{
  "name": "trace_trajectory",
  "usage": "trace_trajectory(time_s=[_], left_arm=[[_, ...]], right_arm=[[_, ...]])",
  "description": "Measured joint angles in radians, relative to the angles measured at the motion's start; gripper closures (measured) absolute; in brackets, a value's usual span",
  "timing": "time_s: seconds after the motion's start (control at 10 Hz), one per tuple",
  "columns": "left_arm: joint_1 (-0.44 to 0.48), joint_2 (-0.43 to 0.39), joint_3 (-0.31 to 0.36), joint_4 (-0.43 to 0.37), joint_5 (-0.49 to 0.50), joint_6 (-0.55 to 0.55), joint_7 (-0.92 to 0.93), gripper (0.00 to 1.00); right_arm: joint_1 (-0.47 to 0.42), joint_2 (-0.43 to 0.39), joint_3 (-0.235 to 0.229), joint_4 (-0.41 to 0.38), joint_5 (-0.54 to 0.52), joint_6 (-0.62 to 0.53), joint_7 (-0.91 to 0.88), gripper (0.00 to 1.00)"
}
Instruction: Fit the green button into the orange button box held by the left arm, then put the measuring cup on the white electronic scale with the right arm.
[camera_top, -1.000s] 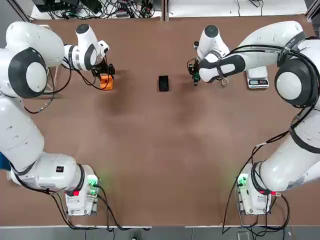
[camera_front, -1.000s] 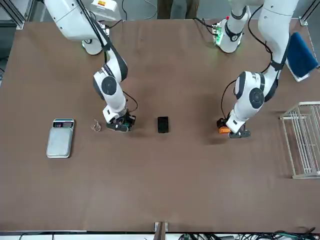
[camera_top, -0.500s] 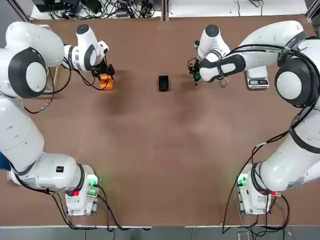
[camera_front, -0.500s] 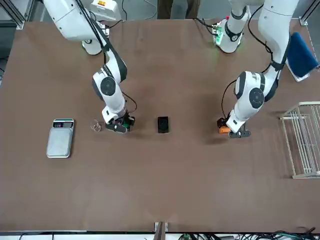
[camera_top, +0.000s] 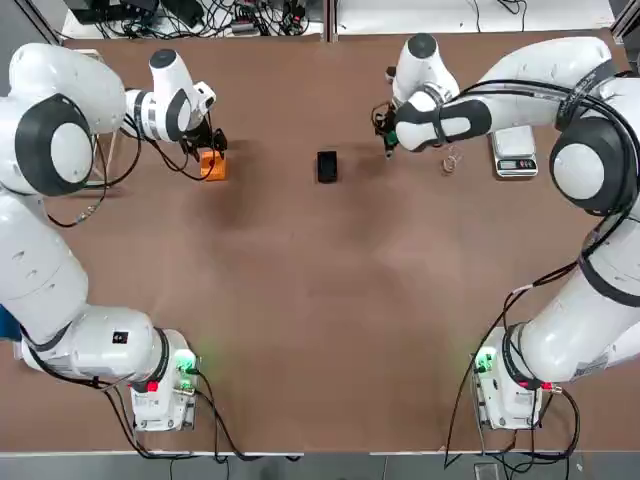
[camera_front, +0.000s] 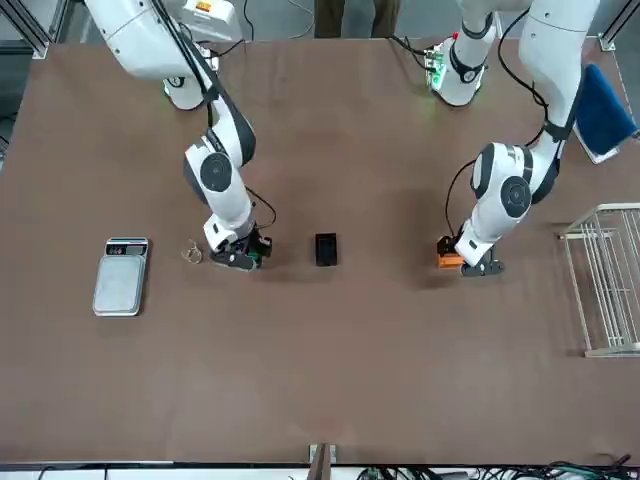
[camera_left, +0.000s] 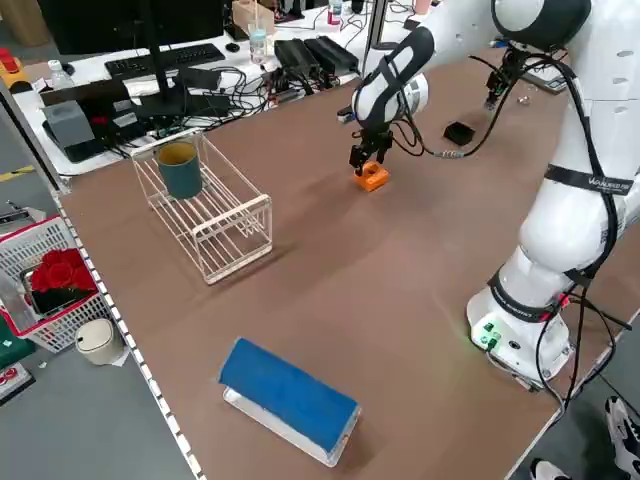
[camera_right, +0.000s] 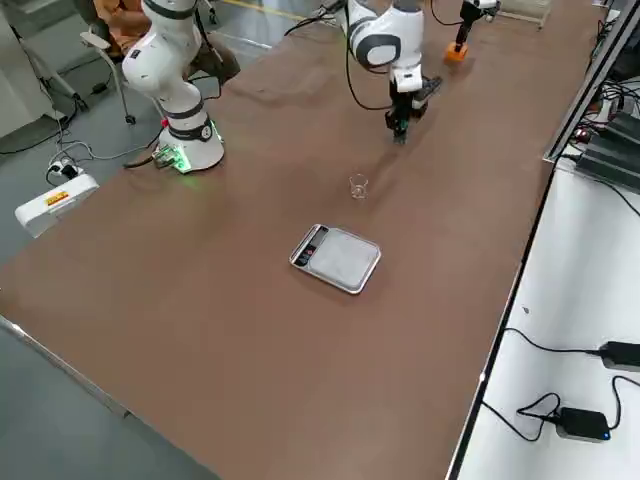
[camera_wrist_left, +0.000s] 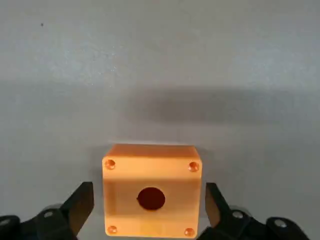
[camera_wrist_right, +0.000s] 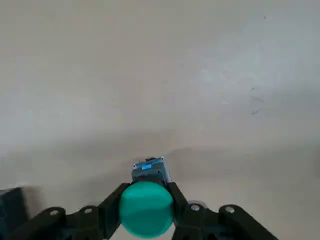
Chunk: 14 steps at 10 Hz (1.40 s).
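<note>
- The right gripper (camera_wrist_right: 146, 220) is clamped on the green button (camera_wrist_right: 146, 208), fingers pressed against either side of the round cap, with the stem pointing away from the camera
- Compared with a second ago, this gripper has risen off the table: in the top view it (camera_top: 388, 142) sits a little farther from the robot than before, and the right wrist view shows open tabletop under the button
- In the front view the button (camera_front: 254, 256) shows as a speck of green at the fingertips, between the measuring cup (camera_front: 191, 253) and the black block (camera_front: 326, 249)
- The measuring cup has not moved; it stands upright on the table (camera_top: 320, 300) between the right gripper and the white electronic scale (camera_top: 515, 155), apart from both
- The scale lies flat where it was, its weighing plate (camera_right: 347, 259) bare
- The left gripper (camera_wrist_left: 150, 210) is unchanged: fingers spread wide on either side of the orange button box (camera_wrist_left: 151, 189), and whether they touch its sides cannot be told
- The box (camera_top: 211, 163) rests on the table in the same spot, far across from the right gripper, round hole (camera_wrist_left: 151, 198) unfilled
- The black block (camera_top: 327, 166) lies where it did, just beside the right gripper on the side toward the left arm
</note>
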Motion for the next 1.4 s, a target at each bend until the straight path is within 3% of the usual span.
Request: trace_trajectory(time_s=[0.2,0.4,0.7,1.0,1.4], left_arm=[[0.0,0.0,0.0,-0.001,0.0,0.0,0.0,0.01],[-0.001,0.0,-0.001,-0.005,0.0,0.001,0.0,0.01],[-0.001,0.002,-0.001,-0.014,0.0,0.015,0.0,0.01],[-0.002,0.018,-0.001,-0.029,0.0,0.054,0.0,0.02],[-0.002,0.048,-0.001,-0.03,0.025,0.081,0.0,0.07]], right_arm=[[0.006,0.0,0.085,0.134,0.0,-0.123,0.052,0.62],[0.025,0.025,0.141,0.229,0.0,-0.164,0.111,0.62],[0.139,0.167,0.147,0.398,-0.037,-0.216,0.162,0.62],[0.177,0.265,0.146,0.44,-0.11,-0.216,0.215,0.62],[0.202,0.324,0.146,0.482,-0.167,-0.217,0.27,0.62]])
